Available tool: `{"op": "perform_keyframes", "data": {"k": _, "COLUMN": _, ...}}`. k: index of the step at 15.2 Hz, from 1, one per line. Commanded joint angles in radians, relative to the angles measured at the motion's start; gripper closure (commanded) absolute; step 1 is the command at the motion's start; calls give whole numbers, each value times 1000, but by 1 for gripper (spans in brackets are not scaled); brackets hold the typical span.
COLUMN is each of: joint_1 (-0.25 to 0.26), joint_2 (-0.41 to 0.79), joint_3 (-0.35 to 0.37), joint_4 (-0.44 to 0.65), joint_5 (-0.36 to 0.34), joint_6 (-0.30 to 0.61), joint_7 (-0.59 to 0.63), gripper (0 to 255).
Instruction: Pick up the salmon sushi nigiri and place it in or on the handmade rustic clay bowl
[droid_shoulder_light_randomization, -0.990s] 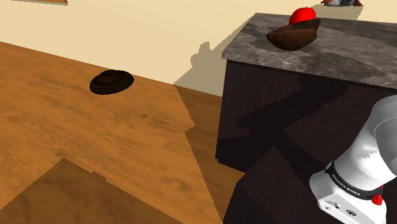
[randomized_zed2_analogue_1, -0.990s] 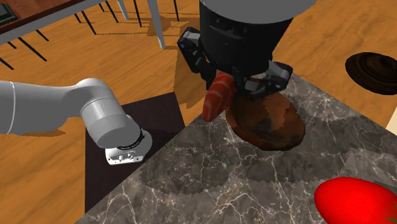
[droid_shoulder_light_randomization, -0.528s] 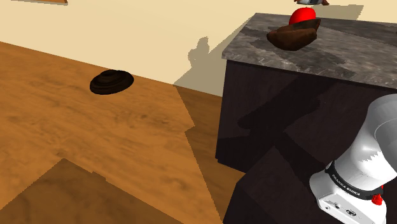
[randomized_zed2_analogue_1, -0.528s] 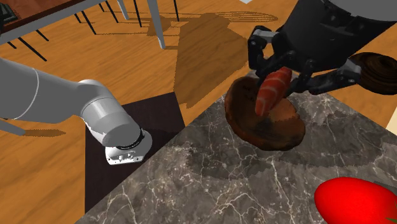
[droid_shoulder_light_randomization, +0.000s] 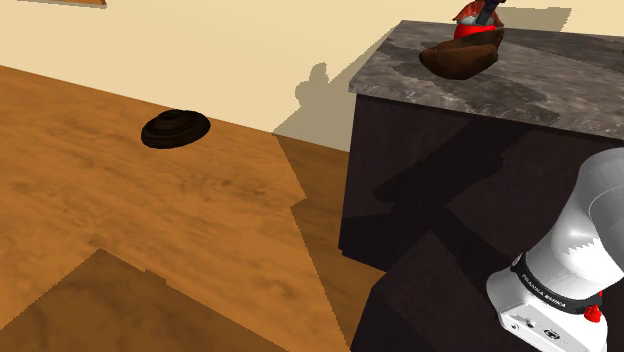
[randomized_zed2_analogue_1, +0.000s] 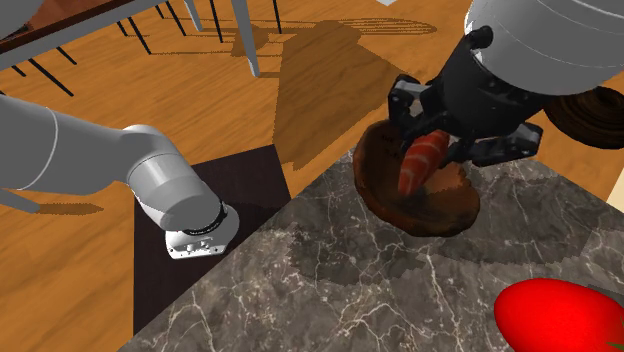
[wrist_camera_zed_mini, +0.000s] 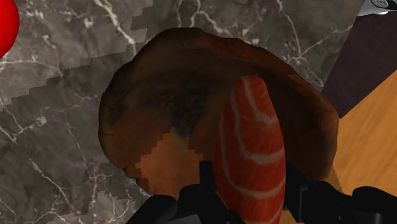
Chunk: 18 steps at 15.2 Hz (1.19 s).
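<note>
Salmon nigiri (wrist_camera_zed_mini: 251, 143) in the hand (wrist_camera_zed_mini: 251, 183), over the brown bowl (wrist_camera_zed_mini: 162, 108).

Arm (randomized_zed2_analogue_1: 70, 150): white, dark-jointed, is bending at a low elbow in the second exterior view's left. Wrist (randomized_zed2_analogue_1: 545, 35): is pointing downward. Pincer (randomized_zed2_analogue_1: 440, 140): black, fingers (wrist_camera_zed_mini: 207, 188) are clasping the nigiri (wrist_camera_zed_mini: 251, 146) between them.

The salmon nigiri (wrist_camera_zed_mini: 251, 143) has its near end hidden between the fingers of the pincer (wrist_camera_zed_mini: 250, 181).
</note>
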Motion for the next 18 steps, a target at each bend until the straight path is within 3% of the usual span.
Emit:
{"op": "perform_keyframes", "data": {"k": 1, "joint_1": -5, "joint_2": -14, "joint_3": 3, "joint_4": -39, "joint_5": -7, "joint_6": 27, "joint_7": 2, "gripper": 255}}
{"op": "perform_keyframes", "data": {"k": 4, "joint_1": -12, "joint_2": -28, "joint_3": 4, "joint_4": -87, "joint_5": -15, "joint_6": 63, "joint_7": 4, "gripper": 255}}
{"op": "perform_keyframes", "data": {"k": 12, "joint_1": -12, "joint_2": -28, "joint_3": 4, "joint_4": -87, "joint_5": -15, "joint_6": 63, "joint_7": 4, "gripper": 255}}
{"op": "perform_keyframes", "data": {"k": 13, "joint_1": -12, "joint_2": -28, "joint_3": 4, "joint_4": -87, "joint_5": -15, "joint_6": 63, "joint_7": 4, "gripper": 0}}
{"op": "perform_keyframes", "data": {"k": 18, "joint_1": -12, "joint_2": -28, "joint_3": 4, "joint_4": -87, "joint_5": -15, "joint_6": 63, "joint_7": 4, "gripper": 0}}
